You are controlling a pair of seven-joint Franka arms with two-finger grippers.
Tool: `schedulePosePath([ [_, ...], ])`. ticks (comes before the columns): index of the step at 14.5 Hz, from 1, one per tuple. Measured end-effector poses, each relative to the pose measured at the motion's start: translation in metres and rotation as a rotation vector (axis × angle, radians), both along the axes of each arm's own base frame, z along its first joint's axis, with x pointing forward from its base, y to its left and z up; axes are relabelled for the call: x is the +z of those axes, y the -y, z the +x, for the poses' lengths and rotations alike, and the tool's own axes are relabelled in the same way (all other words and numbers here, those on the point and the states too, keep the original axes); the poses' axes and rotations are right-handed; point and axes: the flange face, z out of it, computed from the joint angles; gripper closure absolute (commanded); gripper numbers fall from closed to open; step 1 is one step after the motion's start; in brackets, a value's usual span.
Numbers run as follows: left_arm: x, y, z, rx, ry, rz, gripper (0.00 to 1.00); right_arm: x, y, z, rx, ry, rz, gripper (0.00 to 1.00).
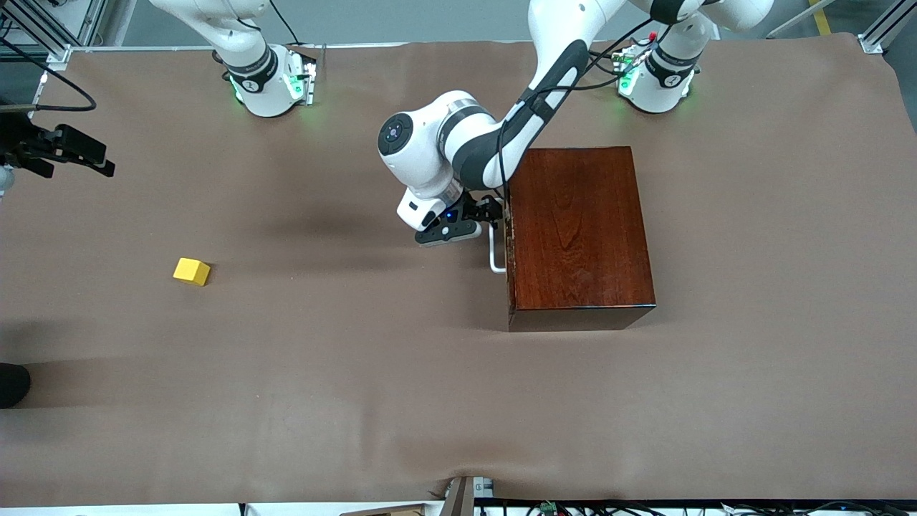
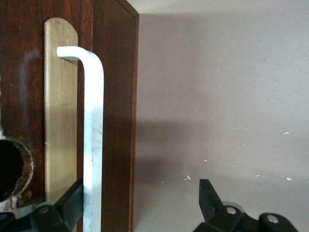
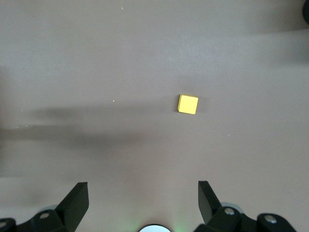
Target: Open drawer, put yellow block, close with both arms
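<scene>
The dark reddish-brown wooden box (image 1: 580,236) stands toward the left arm's end of the table. Its drawer (image 2: 24,96) is shut, and its front faces the right arm's end. My left gripper (image 1: 494,213) (image 2: 142,186) is open at the drawer front, with the white handle (image 1: 494,254) (image 2: 94,145) between its fingers, close against one finger (image 2: 72,203). The yellow block (image 1: 192,271) (image 3: 188,104) lies on the cloth toward the right arm's end. My right gripper (image 3: 143,186) waits open and empty high over the table, at the edge of the front view.
A brown cloth (image 1: 358,373) covers the table. My right gripper juts in at the edge by the right arm's end. A dark rounded object (image 1: 11,383) sits at that same edge, nearer the camera.
</scene>
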Motion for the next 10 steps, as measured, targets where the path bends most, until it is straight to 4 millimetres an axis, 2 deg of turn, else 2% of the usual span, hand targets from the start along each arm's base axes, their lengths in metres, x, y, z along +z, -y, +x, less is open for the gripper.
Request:
schedulePosePath([
  [2,0.001,0.005,-0.002,0.012,0.016,-0.018,0.00,-0.001,0.001,0.005,0.000,0.003,0.001,0.00],
  [5,0.004,0.012,-0.004,0.043,0.046,-0.057,0.00,-0.012,-0.001,0.015,0.006,-0.015,0.004,0.00],
  [7,0.005,0.014,-0.005,0.047,0.050,-0.066,0.00,-0.027,-0.002,0.022,0.009,-0.046,0.008,0.00],
  [10,0.009,0.022,-0.009,0.072,0.060,-0.101,0.00,-0.061,0.002,0.038,0.005,-0.098,0.014,0.00],
])
